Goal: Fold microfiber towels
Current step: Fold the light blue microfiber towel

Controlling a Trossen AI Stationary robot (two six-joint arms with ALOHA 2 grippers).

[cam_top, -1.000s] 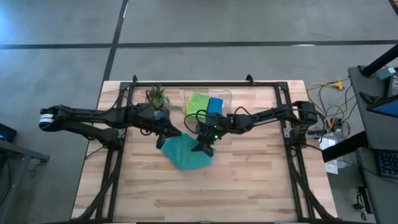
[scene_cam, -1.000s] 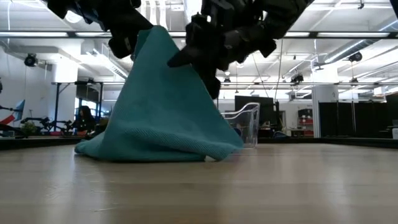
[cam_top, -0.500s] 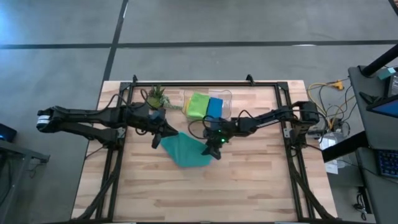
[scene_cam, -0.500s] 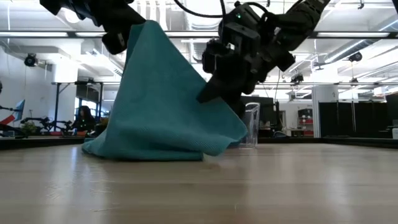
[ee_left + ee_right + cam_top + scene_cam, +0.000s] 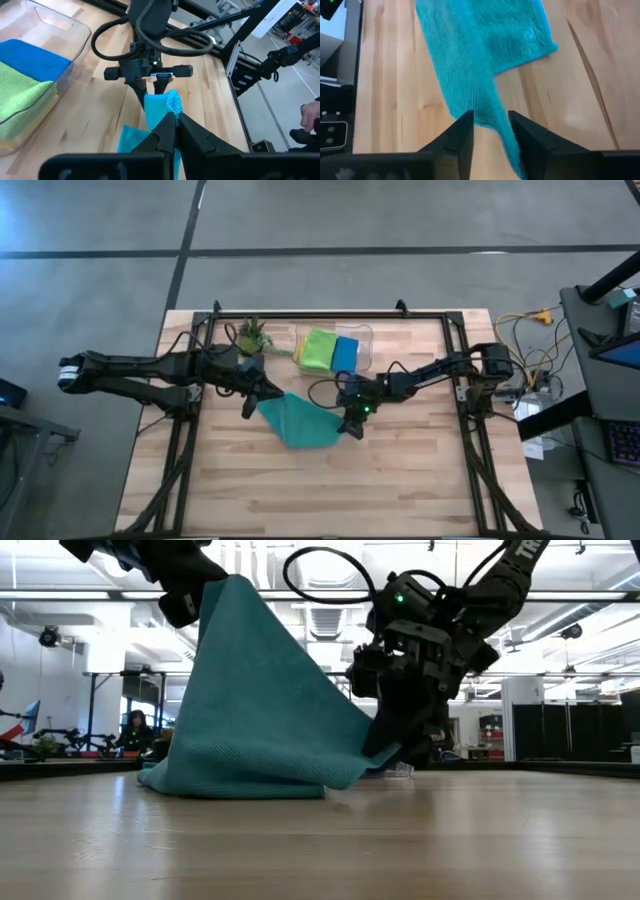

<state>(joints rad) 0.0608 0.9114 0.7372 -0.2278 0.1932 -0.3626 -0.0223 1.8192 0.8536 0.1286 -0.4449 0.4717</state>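
1. Looking straight down, the teal towel (image 5: 300,423) lay near the middle of the table (image 5: 400,480). The left gripper (image 5: 254,396) sat at the towel's 10 o'clock corner, the right gripper (image 5: 352,423) at its 3 o'clock edge. Toward 12 o'clock a clear plastic bin (image 5: 366,350) held the lime green towel (image 5: 319,348) and the blue towel (image 5: 346,351), with a small potted plant (image 5: 250,335) beside it at 9 o'clock.
2. At table height, the teal towel (image 5: 265,705) hung like a tent: the left gripper (image 5: 190,595) held its peak aloft at 11 o'clock, its lower hem rested on the wood, and the right gripper (image 5: 395,745) was low at the 3 o'clock corner.
3. From the left wrist, the left gripper's fingers (image 5: 162,135) were pinched together on the teal towel (image 5: 159,111); the other arm stood just beyond the cloth, and the bin (image 5: 75,35) sat off to the side.
4. From the right wrist, the right gripper's fingers (image 5: 462,132) stood somewhat apart with the teal towel's (image 5: 485,45) edge running between them; whether they were gripping it I couldn't tell.
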